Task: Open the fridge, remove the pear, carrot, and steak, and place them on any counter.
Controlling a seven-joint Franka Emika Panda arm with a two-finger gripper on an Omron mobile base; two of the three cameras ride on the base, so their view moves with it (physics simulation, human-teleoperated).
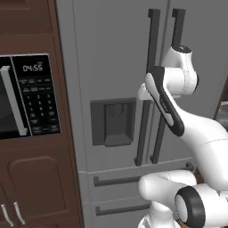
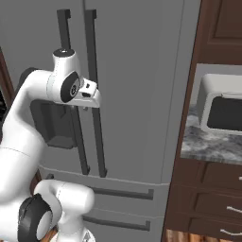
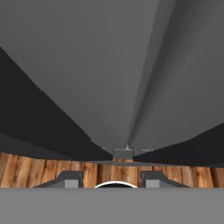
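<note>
arm raised, bent | hand at fridge (image 1: pixel 111 67) handles | doors closed

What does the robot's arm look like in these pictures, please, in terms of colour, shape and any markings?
The arm is glossy white with rounded, tubular links, dark grey to black rings at the joints and a black strip along one link. Its end effector has two small dark grey, blocky finger tips. No cables can be made out.

Matt grey fridge (image 1: pixel 111 58), glossy dark-wood cabinet (image 1: pixel 40 178), marbled stone counter (image 2: pixel 208 146).
</note>
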